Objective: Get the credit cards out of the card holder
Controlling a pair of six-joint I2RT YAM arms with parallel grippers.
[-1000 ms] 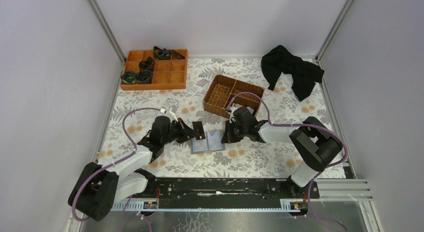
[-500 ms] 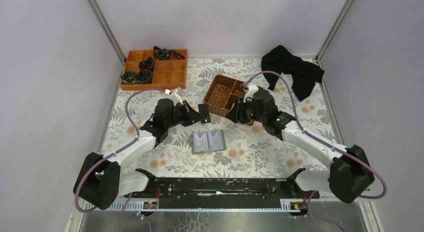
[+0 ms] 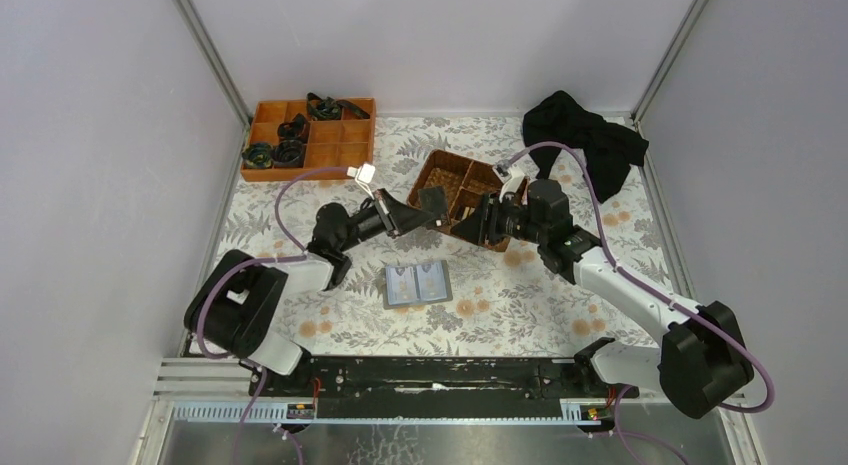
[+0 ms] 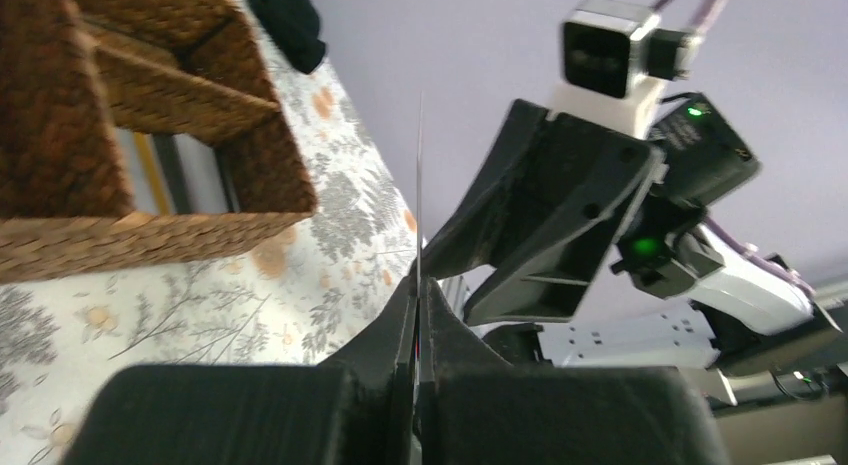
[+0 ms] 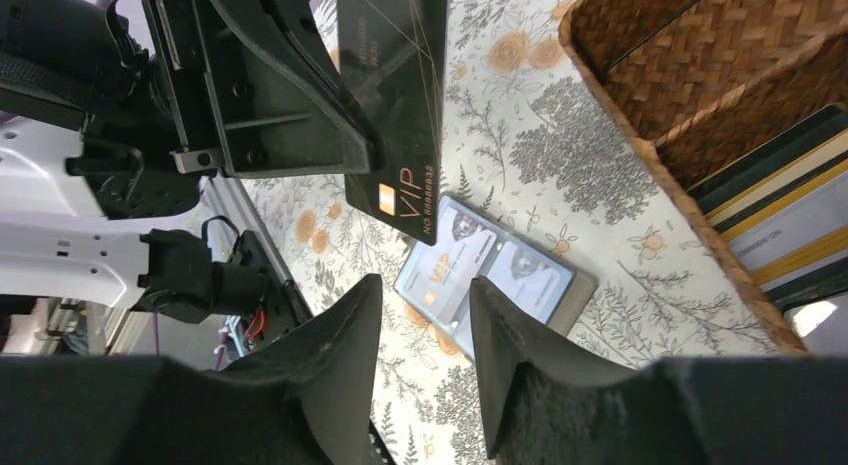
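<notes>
Credit card [image 5: 395, 85], dark, clamped in the left gripper [image 3: 412, 213] just beside the wicker basket [image 3: 442, 177]; right gripper [image 3: 478, 223], jaws apart and seemingly empty, at its near edge

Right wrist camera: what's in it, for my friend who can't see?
The left gripper pinches a dark VIP card above the flowery table. Below lies the open card holder, and the wicker basket at right holds more cards. The right gripper stands open.
</notes>
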